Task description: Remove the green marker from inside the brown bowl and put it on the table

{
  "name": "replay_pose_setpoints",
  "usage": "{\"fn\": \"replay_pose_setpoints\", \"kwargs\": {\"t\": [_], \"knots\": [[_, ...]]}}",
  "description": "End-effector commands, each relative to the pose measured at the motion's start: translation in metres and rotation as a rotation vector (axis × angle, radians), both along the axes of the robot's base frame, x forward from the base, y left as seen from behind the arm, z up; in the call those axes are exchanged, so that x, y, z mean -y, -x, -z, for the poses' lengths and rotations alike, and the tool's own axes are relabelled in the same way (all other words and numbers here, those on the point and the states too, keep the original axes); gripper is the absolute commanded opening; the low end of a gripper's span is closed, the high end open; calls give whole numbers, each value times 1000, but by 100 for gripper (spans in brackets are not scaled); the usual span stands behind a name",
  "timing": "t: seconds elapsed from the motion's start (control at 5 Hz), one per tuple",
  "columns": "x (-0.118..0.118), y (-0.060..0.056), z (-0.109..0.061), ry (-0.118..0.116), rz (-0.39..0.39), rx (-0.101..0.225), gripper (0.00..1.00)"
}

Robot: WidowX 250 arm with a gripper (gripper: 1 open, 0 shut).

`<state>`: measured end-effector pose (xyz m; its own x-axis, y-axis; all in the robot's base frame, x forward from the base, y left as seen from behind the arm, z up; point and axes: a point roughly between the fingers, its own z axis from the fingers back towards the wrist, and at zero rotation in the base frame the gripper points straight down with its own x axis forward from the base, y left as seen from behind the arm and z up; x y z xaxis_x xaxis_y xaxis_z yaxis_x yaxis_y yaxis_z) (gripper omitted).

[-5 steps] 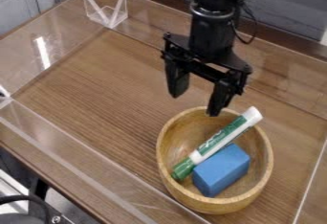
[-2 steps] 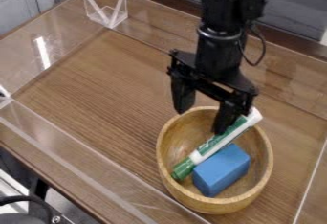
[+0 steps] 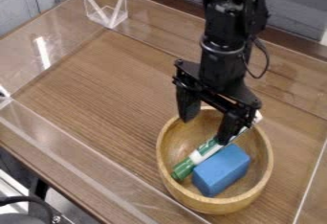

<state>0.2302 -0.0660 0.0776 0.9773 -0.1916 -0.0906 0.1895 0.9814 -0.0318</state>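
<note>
Camera view: The gripper pointed straight down over the far rim of the brown bowl, its two black fingers spread wide with nothing pinched between them. The green marker lay inside the bowl, slanting from the bowl floor up toward the far rim, its upper-middle part hidden behind the right-hand finger and its white upper end showing just right of it. Whether that finger touched the marker could not be determined. A blue block sat in the bowl just beside the marker, on its near-right side. The bowl stood on the table, near the front right corner, within clear acrylic walls.
</note>
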Motion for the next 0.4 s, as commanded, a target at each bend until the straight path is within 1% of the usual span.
{"fn": "replay_pose_setpoints", "kwargs": {"t": [0.0,0.2], "knots": [[5,-4,-10,19,27,55,100],[7,-3,-8,24,43,55,100]]}}
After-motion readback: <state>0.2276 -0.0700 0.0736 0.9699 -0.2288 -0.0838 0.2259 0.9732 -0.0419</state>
